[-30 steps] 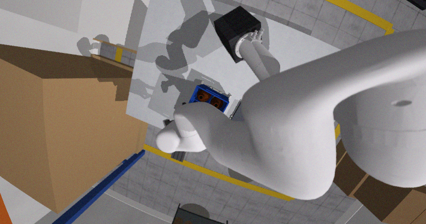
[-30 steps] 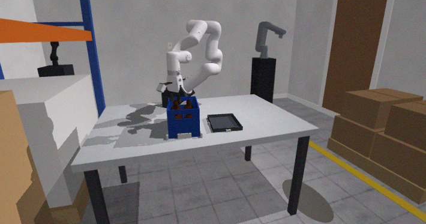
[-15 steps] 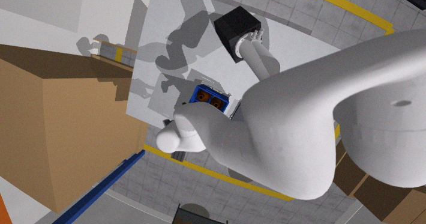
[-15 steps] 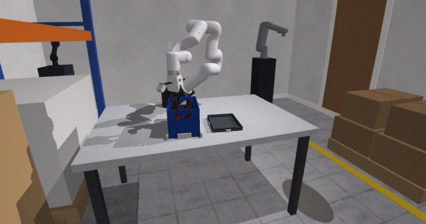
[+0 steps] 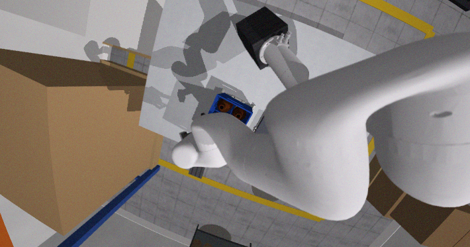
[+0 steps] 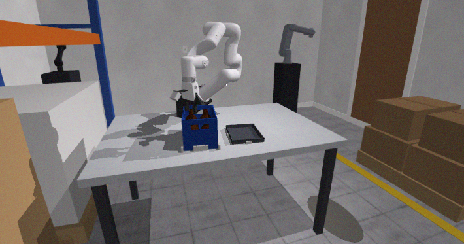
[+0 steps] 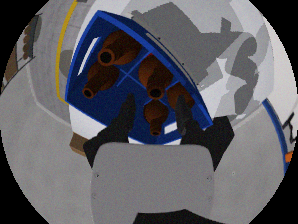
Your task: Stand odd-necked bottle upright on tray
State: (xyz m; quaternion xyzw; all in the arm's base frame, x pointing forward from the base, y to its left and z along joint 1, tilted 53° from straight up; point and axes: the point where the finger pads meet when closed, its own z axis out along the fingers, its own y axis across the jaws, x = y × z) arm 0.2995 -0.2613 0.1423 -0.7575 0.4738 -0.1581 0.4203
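The blue crate (image 5: pixel 213 104) (image 6: pixel 200 139) (image 7: pixel 95 111) stands level on the table and holds five upright brown bottles. In the wrist view a bottle (image 7: pixel 105 57) and another bottle (image 7: pixel 88 92) stand at the crate's left; a bottle (image 7: pixel 156 93), a nearer bottle (image 7: pixel 156 130) and a partly hidden bottle (image 7: pixel 176 95) stand at its right. My gripper (image 6: pixel 191 108) (image 7: pixel 155 101) is open over the crate; the nearer bottle's neck appears between its fingers, not gripped. The right finger partly hides one bottle. The dark tray (image 6: pixel 248 139) lies level beside the crate, with no bottle on it. Neck differences are unclear.
Small pale brackets (image 6: pixel 200 148) sit at the crate's foot. The table (image 6: pixel 294 129) carries crate and tray side by side. The arm hides part of the crate and most of the tray in the top view. Cardboard boxes (image 6: pixel 402 133) stand beyond the table.
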